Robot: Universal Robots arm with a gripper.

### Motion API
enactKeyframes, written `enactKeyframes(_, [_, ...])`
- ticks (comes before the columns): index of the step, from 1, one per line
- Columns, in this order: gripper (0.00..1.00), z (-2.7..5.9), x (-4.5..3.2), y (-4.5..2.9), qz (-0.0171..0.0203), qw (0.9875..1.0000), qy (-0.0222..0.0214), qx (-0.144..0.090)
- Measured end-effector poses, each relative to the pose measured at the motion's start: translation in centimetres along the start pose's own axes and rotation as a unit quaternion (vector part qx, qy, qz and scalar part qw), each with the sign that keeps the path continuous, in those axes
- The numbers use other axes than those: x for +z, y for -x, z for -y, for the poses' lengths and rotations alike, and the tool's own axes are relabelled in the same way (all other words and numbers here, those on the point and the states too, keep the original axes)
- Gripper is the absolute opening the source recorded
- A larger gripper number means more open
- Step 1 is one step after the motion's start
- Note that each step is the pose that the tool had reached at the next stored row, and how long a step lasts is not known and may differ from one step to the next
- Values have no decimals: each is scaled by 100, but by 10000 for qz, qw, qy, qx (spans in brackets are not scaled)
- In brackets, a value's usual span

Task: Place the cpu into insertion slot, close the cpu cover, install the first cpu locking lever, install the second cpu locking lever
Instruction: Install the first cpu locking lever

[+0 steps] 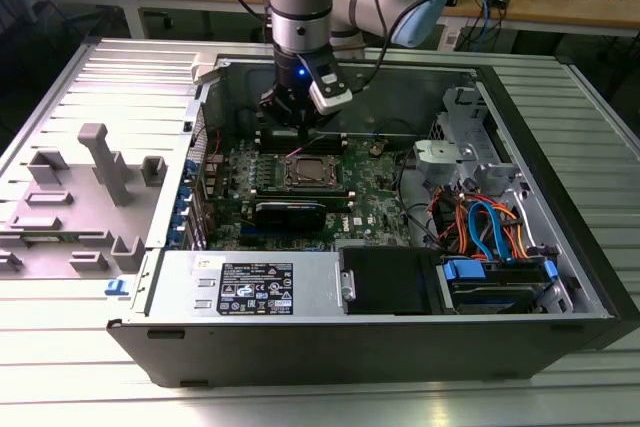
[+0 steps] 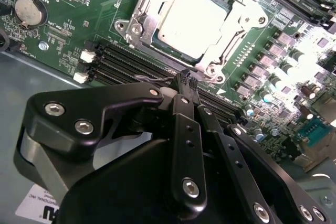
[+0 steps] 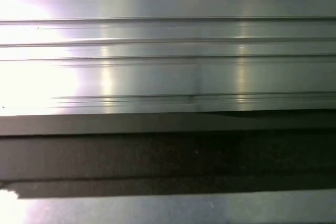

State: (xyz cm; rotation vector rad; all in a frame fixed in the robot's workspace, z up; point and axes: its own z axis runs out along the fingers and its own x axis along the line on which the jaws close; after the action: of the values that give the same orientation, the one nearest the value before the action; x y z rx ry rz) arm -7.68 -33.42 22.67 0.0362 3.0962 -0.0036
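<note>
Clenched, the jaws of the gripper (image 2: 187, 80) meet tip to tip, with a thin wire (image 2: 156, 78) right at the tips; I cannot tell whether they pinch it. The open computer case (image 1: 400, 352) surrounds the green circuit board (image 1: 375, 202). The gripper hangs low over the board's edge, above the black memory slots (image 2: 123, 62). Near the board's middle sits the insertion slot (image 2: 126, 26), with the cpu cover (image 2: 239, 24) down flat on it. The cpu (image 2: 194, 19) is seated inside, its silver top showing through the cut-out.
</note>
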Motion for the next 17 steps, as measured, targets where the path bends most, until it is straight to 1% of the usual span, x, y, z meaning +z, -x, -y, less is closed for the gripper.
enactKeyframes(17, [11, -3, 101, 135, 0, 10000, 0, 0])
